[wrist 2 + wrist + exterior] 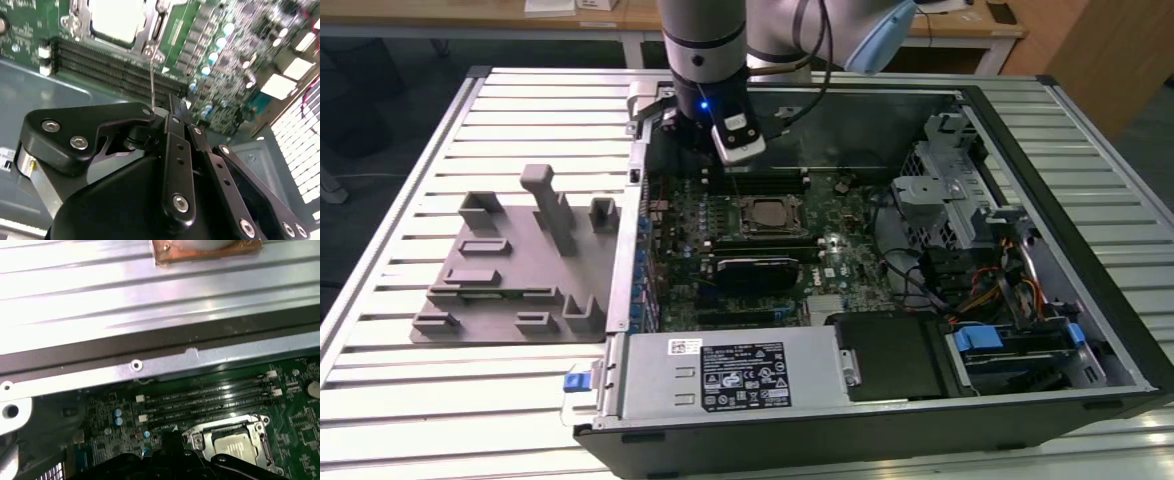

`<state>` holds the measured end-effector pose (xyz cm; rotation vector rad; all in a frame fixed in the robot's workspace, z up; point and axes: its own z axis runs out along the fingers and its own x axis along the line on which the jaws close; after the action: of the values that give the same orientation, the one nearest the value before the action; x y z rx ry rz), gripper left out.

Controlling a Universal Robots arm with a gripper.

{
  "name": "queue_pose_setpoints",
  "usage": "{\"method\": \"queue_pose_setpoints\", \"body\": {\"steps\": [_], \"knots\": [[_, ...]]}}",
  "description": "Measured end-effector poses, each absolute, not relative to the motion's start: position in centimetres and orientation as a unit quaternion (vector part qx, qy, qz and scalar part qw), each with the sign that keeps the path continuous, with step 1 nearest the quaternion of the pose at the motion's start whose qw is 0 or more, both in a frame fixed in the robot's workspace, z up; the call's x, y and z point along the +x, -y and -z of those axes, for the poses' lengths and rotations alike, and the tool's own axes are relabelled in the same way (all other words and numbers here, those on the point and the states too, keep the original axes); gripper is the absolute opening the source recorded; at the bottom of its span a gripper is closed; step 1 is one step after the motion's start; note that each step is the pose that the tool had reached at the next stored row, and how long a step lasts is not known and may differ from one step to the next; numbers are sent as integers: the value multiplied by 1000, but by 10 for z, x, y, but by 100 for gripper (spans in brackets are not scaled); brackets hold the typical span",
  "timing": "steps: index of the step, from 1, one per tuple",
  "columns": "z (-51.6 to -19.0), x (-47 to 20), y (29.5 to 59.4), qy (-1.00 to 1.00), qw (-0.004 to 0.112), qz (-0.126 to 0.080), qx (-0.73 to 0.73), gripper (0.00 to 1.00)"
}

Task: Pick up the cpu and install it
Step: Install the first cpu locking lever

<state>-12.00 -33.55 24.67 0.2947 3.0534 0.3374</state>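
The cpu (765,213) lies flat in its socket on the green motherboard, silver top up, with the metal socket frame around it. It also appears in the second wrist view as the cpu (117,20) and in the first wrist view as the cpu (234,446). My gripper (731,160) hangs above the memory slots (115,70), just behind the socket. A thin metal lever (152,80) rises from the socket corner up to the fingertips. The gripper (160,109) is shut on that lever's tip.
The open computer case (1067,110) lies on a slatted metal table (400,390). A grey plastic tray (507,260) with upright blocks stands at the exterior view's left of the case. A power supply (727,375) and drive bays (1014,345) fill the near end.
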Motion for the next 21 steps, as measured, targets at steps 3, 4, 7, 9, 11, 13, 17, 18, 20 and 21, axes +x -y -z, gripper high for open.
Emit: {"method": "queue_pose_setpoints", "body": {"steps": [3,4,7,9,11,13,17,18,20,21], "knots": [[-247,-120,335,-989,27,-113,96,11],[-247,-120,335,-989,27,-113,96,11],[-247,-119,335,-989,27,-113,96,11],[-247,-115,335,-989,27,-113,96,11],[-247,-110,335,-989,27,-113,96,11],[-247,-104,335,-989,26,-113,96,11],[-247,-93,335,-989,26,-112,96,11],[-247,-91,335,-989,26,-112,96,11],[-247,-87,335,-989,26,-112,96,11],[-247,-86,335,-989,26,-111,96,11]]}}
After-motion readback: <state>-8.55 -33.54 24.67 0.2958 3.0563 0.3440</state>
